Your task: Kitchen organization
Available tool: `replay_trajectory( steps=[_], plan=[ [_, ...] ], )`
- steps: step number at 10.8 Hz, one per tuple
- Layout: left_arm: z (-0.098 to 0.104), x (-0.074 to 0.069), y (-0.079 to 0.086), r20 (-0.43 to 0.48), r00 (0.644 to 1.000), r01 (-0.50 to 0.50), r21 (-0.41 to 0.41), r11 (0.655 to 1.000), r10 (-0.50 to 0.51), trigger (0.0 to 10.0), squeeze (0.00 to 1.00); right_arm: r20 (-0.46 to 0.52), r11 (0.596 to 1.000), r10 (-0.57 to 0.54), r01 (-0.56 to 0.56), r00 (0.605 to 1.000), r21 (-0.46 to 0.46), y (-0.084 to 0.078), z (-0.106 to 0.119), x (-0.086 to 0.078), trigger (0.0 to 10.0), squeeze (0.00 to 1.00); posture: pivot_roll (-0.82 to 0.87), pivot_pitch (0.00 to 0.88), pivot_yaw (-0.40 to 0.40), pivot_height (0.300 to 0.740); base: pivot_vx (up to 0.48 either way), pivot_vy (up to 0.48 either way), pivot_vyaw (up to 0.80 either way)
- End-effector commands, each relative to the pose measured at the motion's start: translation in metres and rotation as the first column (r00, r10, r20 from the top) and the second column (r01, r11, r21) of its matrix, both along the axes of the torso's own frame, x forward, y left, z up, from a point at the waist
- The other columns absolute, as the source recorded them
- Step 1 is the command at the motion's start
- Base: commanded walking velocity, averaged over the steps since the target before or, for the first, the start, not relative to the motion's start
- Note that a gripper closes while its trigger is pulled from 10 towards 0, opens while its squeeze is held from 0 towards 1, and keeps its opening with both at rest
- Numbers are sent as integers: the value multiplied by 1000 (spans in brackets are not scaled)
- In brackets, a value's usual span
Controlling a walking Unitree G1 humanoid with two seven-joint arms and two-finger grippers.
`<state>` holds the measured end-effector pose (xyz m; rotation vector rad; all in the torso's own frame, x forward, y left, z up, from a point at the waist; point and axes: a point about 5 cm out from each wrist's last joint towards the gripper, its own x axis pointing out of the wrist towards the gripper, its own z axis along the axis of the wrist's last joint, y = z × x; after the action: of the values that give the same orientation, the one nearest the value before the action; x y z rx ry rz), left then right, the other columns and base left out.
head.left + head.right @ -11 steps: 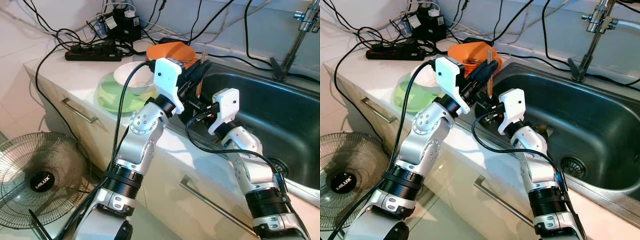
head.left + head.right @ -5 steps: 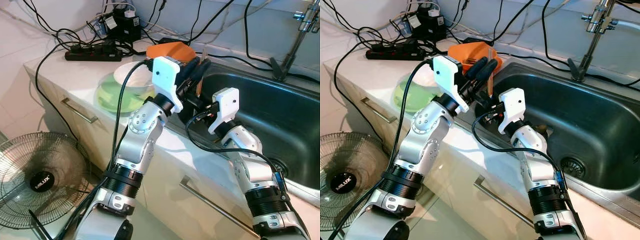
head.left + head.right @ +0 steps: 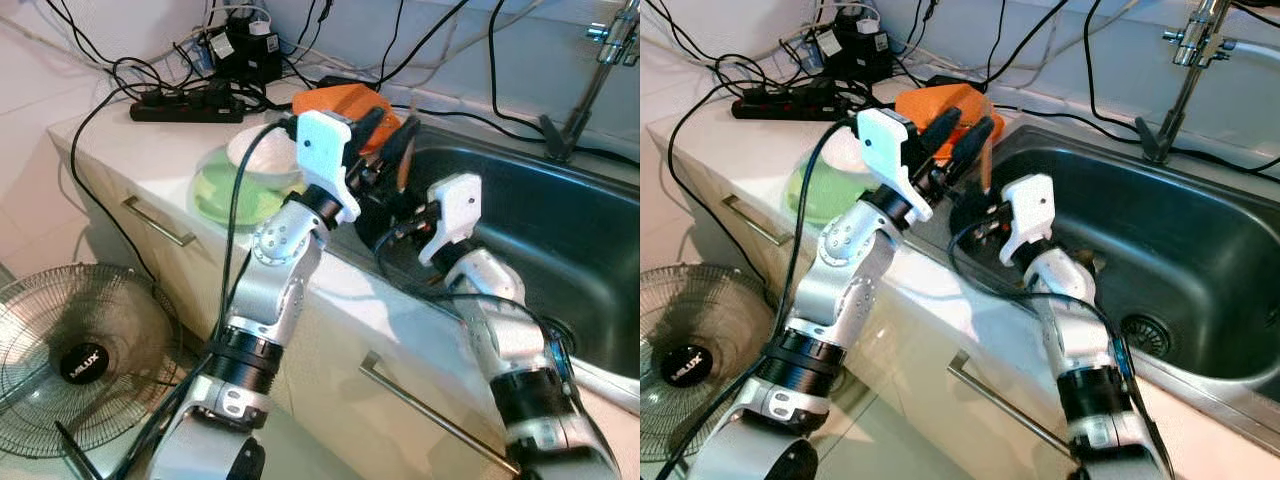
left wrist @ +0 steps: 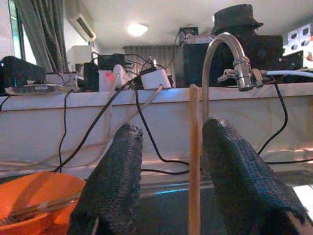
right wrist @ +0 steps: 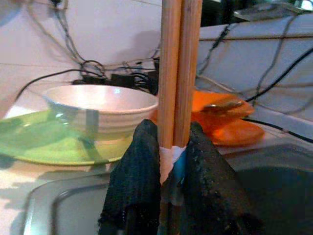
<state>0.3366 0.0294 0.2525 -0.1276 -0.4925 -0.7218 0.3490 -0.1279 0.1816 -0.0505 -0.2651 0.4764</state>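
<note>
A pair of wooden chopsticks (image 5: 178,68) stands upright at the sink's near-left corner, with my right gripper (image 5: 171,126) shut on its taped lower end. My left gripper (image 4: 173,128) is open at the sticks' upper part, and a chopstick (image 4: 194,161) rises between its two fingers without clearly touching either. From the head views, the left gripper (image 3: 392,122) is just above the right gripper (image 3: 400,215), over the counter edge by the sink. Behind them lies an orange bowl (image 3: 345,100) holding more sticks.
A white bowl (image 3: 262,150) sits on a green plate (image 3: 225,195) left of the arms. The steel sink (image 3: 560,230) and faucet (image 3: 600,60) lie to the right. A power strip (image 3: 185,105) and cables crowd the counter's back. A fan (image 3: 85,350) stands on the floor.
My left gripper has shifted a little sideways and its fingers have spread wider. The right arm has shifted slightly and looks blurred.
</note>
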Motion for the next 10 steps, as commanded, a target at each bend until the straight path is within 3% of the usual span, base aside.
replay_trajectory(
  steps=[1, 2, 3, 5, 8, 9, 10],
  plan=[
    [8, 0, -1, 27, 1000, 5, -7, 1000, -5, 10000, 0, 21, 1000, -22, 22, 1000, 3, -2, 5, 4, 0, 0, 115, 2, 27, 740, 0, 0, 0],
    [5, -2, -1, 20, 1000, 19, -3, 1000, -19, 10000, 0, 12, 997, -70, 70, 997, 12, -4, 6, 10, 549, 0, 119, 0, 25, 740, 0, 0, 0],
    [-1, -6, 0, -2, 999, 40, -2, 999, -40, 10000, 0, 3, 985, -168, 168, 986, 31, -13, 11, 21, 10000, 0, 122, 0, 24, 740, 0, 0, 0],
    [-13, -14, -1, -41, 995, 94, 31, 995, -92, 10000, 0, -10, 970, -240, 240, 971, 42, -21, 15, 32, 10000, 0, 128, 0, 22, 740, 0, 0, 0],
    [-23, -14, 15, -87, 996, 32, 34, 999, -29, 10000, 0, -48, 933, -359, 359, 932, 9, -36, 12, 44, 10000, 0, 143, 0, 24, 740, 0, 0, 0],
    [-32, -14, 19, -105, 994, 11, 75, 997, -3, 10000, 0, -52, 921, -390, 390, 919, -12, -41, 9, 44, 10000, 0, 143, 0, 24, 740, 0, 0, 0],
    [-57, -12, 24, -163, 986, -20, 151, 988, 45, 10000, 0, -87, 896, -442, 443, 893, -10, -50, 2, 45, 10000, 0, 149, 0, 23, 740, 0, 0, 0]
  ],
)
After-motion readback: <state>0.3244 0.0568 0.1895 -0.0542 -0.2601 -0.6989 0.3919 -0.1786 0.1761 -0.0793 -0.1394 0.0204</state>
